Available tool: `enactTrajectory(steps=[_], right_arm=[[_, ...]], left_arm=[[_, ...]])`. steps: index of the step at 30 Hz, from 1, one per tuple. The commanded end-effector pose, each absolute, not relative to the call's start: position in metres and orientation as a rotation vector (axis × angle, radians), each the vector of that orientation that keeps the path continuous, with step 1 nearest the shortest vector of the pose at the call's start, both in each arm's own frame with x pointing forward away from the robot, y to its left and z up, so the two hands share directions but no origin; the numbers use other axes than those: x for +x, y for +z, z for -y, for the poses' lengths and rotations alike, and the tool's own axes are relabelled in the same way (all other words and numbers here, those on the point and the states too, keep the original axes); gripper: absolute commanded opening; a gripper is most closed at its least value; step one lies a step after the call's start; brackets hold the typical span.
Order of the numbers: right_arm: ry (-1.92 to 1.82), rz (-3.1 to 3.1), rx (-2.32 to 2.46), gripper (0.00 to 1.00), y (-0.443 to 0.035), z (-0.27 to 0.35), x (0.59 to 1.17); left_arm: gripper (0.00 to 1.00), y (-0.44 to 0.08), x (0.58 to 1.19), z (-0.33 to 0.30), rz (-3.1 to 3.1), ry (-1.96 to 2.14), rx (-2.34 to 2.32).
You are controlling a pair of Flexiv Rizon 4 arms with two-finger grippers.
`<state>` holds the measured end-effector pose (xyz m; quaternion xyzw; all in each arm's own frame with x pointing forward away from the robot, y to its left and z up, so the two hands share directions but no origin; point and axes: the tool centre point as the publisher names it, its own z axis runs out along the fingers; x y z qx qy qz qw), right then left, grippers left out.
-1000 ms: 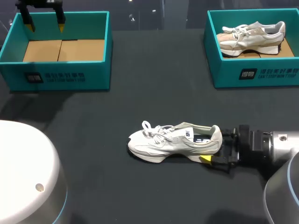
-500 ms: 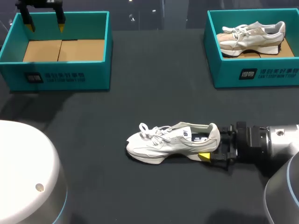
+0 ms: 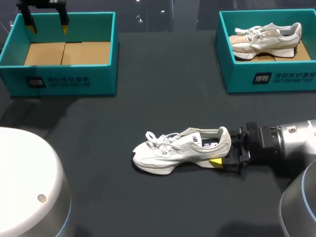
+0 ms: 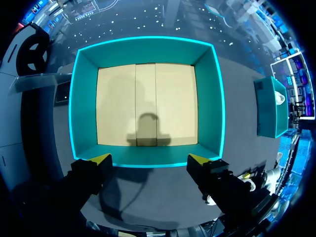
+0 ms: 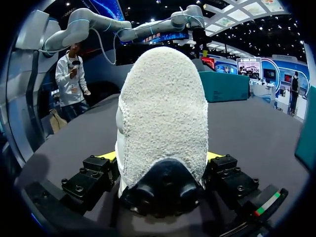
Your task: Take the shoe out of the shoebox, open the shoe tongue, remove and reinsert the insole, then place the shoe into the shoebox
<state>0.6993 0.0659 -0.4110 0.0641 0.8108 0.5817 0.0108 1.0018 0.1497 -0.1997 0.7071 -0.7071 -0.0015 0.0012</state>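
From the head view, the shoe [image 3: 182, 150] is a white and pale grey lace-up trainer standing upright on its sole on the dark table [image 3: 163, 98], toe toward my left and heel toward my right. The right gripper [image 3: 226, 154] clamps the heel, with one yellow tip showing at the near side of the sole. Bare table lies all around the shoe, well apart from the left shoebox [image 3: 64, 81] and from the right shoebox [image 3: 269, 76], which holds a second shoe [image 3: 266, 39]. The left gripper [image 3: 48, 27] hangs over the near part of the left shoebox. In the left wrist view, the left gripper [image 4: 149, 160] has its fingers spread wide, holding nothing, above the teal left shoebox [image 4: 145, 44] with its cardboard floor. In the right wrist view, the shoe's [image 5: 163, 113] fuzzy white heel collar stands between the right gripper's [image 5: 160, 163] fingers, pressed from both sides.
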Motion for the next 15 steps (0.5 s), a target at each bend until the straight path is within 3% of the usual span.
enactTrajectory(steps=[1, 15], right_arm=[[1.845, -2.535, 0.196, 0.0, -0.4129, -0.0651, 0.6993], [1.845, -2.535, 0.196, 0.0, -0.4129, -0.0651, 0.6993]], left_arm=[[1.0, -0.1997, 1.001, -0.15, 2.22, -0.003, 2.22], [1.0, -0.1997, 1.001, -0.15, 2.22, -0.003, 2.22]])
